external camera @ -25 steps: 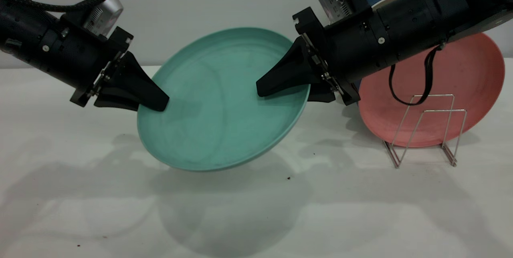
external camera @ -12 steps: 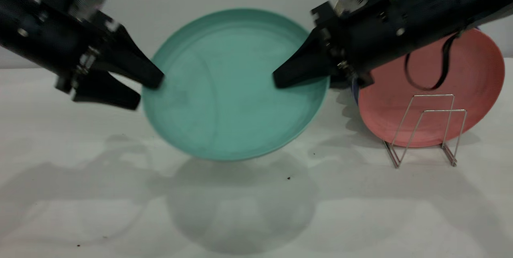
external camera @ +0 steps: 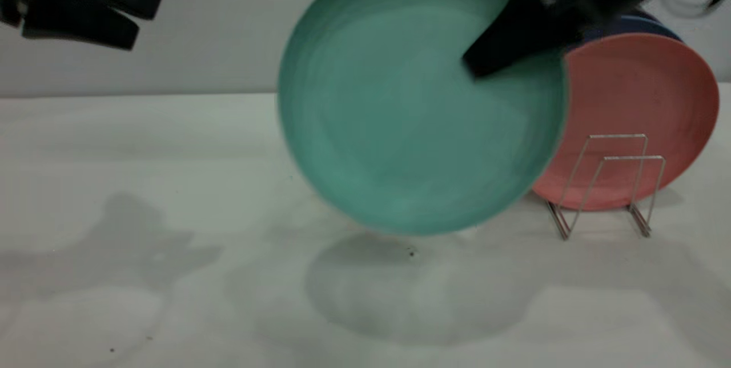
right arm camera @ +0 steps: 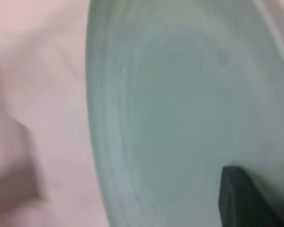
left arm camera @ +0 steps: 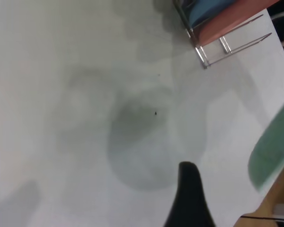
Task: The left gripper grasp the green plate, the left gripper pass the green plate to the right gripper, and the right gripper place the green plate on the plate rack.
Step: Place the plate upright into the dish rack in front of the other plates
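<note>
The green plate point(external camera: 411, 111) hangs in the air, nearly upright with its face to the exterior camera, just left of the plate rack point(external camera: 605, 185). My right gripper point(external camera: 475, 68) is shut on the plate's upper right rim; one black finger point(right arm camera: 241, 201) lies on its face and the other is hidden behind it. The plate fills the right wrist view point(right arm camera: 180, 104). My left gripper point(external camera: 141, 22) is open and empty, high at the far left, well clear of the plate. One of its fingers point(left arm camera: 191, 198) shows in the left wrist view, with the plate's edge point(left arm camera: 274, 142) farther off.
A salmon-pink plate point(external camera: 639, 116) stands in the rack, partly covered by the green plate. Dark blue plates point(external camera: 634, 22) stand behind it. The rack point(left arm camera: 227, 45) also shows in the left wrist view. The white table point(external camera: 171, 185) lies below.
My left gripper let go of the green plate and pulled back up and left. My right gripper carried the plate up and right toward the rack and turned it more upright.
</note>
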### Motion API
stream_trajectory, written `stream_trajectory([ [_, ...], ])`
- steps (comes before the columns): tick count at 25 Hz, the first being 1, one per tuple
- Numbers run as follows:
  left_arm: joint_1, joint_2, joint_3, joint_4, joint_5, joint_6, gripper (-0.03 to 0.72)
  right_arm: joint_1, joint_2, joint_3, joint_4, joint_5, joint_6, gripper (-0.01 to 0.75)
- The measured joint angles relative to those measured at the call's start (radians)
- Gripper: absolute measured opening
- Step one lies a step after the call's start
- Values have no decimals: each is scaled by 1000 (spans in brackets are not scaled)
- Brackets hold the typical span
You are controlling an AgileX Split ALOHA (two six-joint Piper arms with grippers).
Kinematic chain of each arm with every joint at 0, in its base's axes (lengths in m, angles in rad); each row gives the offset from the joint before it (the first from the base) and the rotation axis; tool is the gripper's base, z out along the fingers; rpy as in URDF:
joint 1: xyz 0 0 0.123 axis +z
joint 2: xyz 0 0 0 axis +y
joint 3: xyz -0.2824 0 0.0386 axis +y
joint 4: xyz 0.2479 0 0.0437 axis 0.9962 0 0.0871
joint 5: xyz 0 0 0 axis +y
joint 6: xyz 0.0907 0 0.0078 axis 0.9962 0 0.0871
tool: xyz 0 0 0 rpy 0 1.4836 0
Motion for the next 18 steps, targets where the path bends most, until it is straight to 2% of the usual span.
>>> stream_trajectory([
  [4,0,-1,0,7,5,3,575,-7,-133,0,-206,-88,-185,121],
  [8,0,-1,0,7,5,3,575,-59,-204,0,-393,-139,-226,121],
  [14,0,-1,0,7,6,5,575,-188,-208,1,-440,-244,-293,121],
  [18,0,-1,0,7,6,5,575,-222,-195,1,-409,-264,-357,121],
])
